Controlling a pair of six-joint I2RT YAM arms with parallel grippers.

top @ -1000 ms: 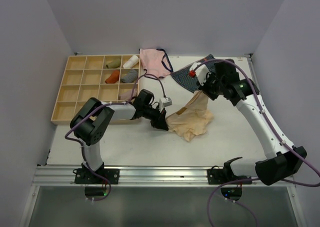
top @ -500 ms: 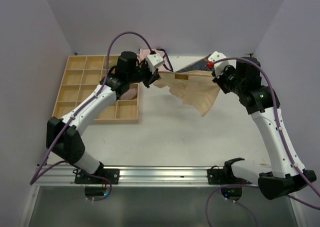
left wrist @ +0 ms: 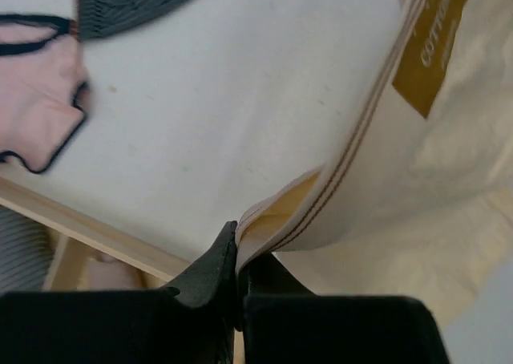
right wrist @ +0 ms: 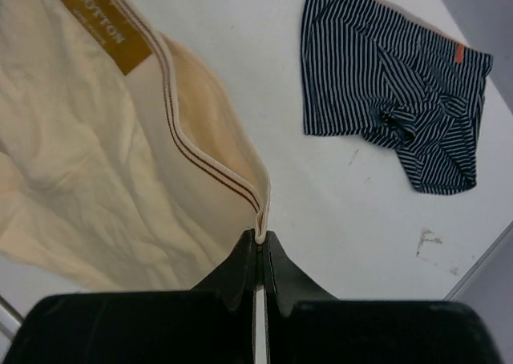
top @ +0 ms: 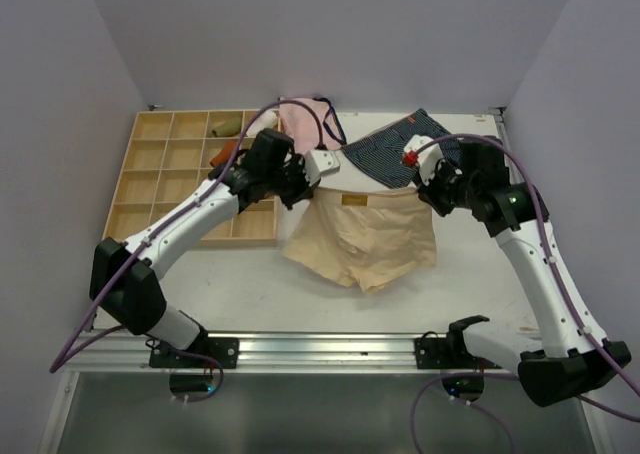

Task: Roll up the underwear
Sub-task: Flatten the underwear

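The pale peach-beige underwear (top: 362,236) is held up stretched above mid-table, waistband at the far side with a tan label (top: 353,201). My left gripper (top: 308,187) is shut on the waistband's left corner (left wrist: 264,220). My right gripper (top: 428,196) is shut on the waistband's right corner (right wrist: 260,212). The waistband stretches between the two grippers, well above the table. The leg ends hang in the air toward the near side.
A navy striped pair (top: 395,157) lies just behind the waistband, also in the right wrist view (right wrist: 393,99). A pink pair with dark trim (top: 305,122) lies behind the left arm. A wooden compartment tray (top: 170,179) holding rolled cloths stands at left.
Both grippers have moved apart, the left one also rising, with the underwear, spreading it from a hanging bunch into a stretched shape above the table.
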